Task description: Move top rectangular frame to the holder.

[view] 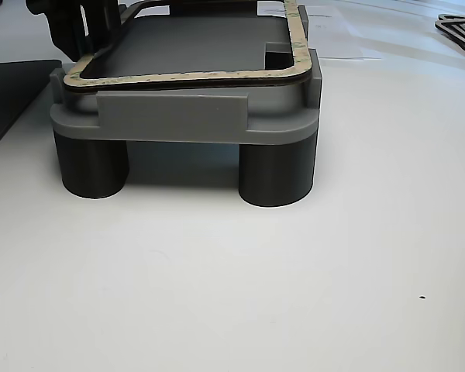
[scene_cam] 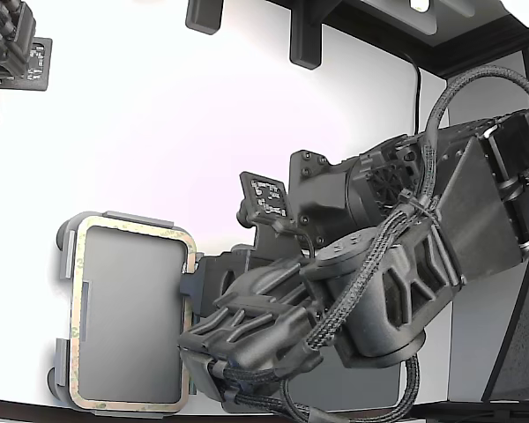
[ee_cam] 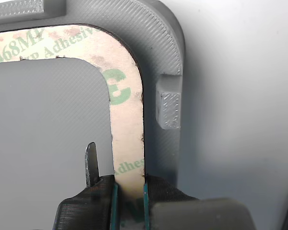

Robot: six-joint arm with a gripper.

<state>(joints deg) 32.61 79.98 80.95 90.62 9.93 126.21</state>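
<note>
The top rectangular frame (scene_cam: 128, 231) is a thin tan outline with green print. It lies on the light grey holder (scene_cam: 137, 218) at the lower part of the exterior view's left. My gripper (scene_cam: 194, 289) reaches in from the exterior view's right and is shut on the frame's near side strip. In the wrist view the teal-padded fingers (ee_cam: 114, 201) sit on either edge of the frame strip (ee_cam: 127, 124), inside the holder's rim (ee_cam: 168, 48). In the other view the frame (view: 178, 76) rests along the holder's top (view: 170, 116), with the gripper (view: 76, 35) on its left side.
The holder stands on dark round legs (view: 275, 174) on a white table. A second arm's gripper (scene_cam: 9, 44) sits at the exterior view's top left. Dark brackets (scene_cam: 304, 35) stand at the back. A dark mat (view: 8, 93) and a black frame (view: 461, 31) lie nearby.
</note>
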